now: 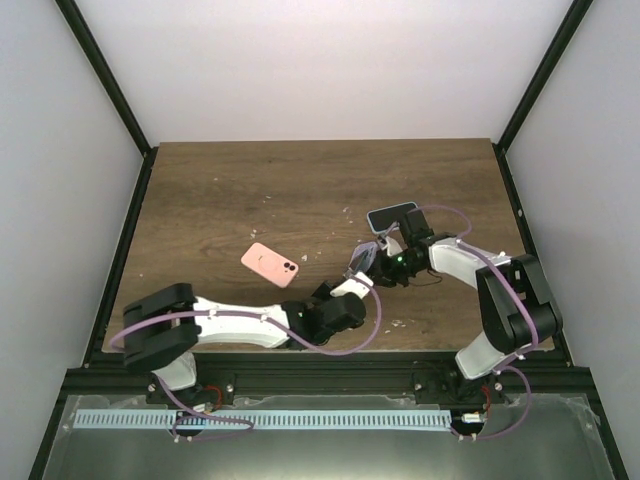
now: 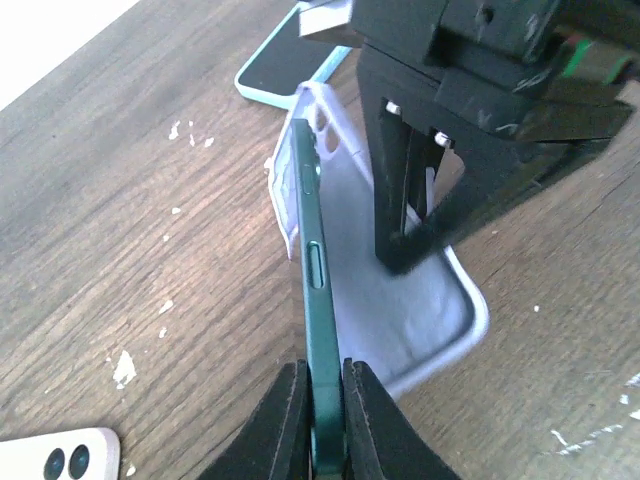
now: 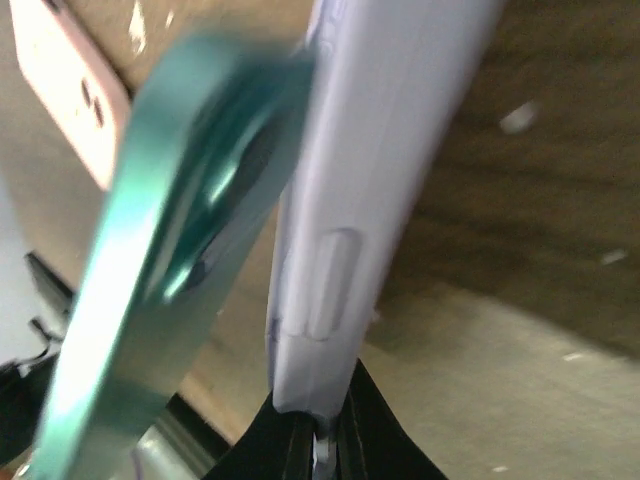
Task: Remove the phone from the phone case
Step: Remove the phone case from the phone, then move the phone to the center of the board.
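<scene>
Left gripper [image 2: 322, 400] clamps the phone [image 2: 312, 290]; right gripper [image 3: 320, 435] pinches the case [image 3: 370, 180] (almost parted). Pull straight apart; avoid twisting.

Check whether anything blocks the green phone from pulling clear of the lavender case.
Nothing visible does. The left gripper pinches the green phone on edge, the right gripper pinches the lavender case by its rim; the phone is angled off the case. Whether its far end touches it, cannot tell.

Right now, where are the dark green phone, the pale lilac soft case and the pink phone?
dark green phone [image 2: 316, 300], left wrist view, side edge.
pale lilac soft case [image 2: 428, 312], left wrist view, inner back.
pink phone [image 1: 270, 264], top external view, back panel.
</scene>
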`<state>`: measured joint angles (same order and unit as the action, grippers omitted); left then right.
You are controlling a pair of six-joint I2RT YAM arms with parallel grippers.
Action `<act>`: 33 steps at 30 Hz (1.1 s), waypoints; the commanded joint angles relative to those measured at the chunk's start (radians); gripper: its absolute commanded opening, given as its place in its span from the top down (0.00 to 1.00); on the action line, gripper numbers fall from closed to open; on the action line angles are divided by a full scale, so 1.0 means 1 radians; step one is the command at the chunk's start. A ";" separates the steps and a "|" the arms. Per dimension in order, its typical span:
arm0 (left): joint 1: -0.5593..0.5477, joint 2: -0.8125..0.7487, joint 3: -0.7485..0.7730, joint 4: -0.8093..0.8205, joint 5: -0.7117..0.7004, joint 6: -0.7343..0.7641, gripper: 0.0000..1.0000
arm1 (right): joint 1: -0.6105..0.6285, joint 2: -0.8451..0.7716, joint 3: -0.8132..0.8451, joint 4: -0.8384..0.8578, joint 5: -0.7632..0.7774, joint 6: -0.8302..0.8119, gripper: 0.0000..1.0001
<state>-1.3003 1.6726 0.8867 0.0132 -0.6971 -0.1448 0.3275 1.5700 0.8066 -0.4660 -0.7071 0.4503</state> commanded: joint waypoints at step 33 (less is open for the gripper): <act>-0.020 -0.438 -0.189 -0.017 0.036 -0.072 1.00 | -0.626 0.466 0.859 -0.610 0.208 -0.938 0.99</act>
<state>-1.3155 1.2316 0.7017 -0.0528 -0.6483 -0.2050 -0.2642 1.9297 1.5517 -0.9001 -0.4530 -0.4149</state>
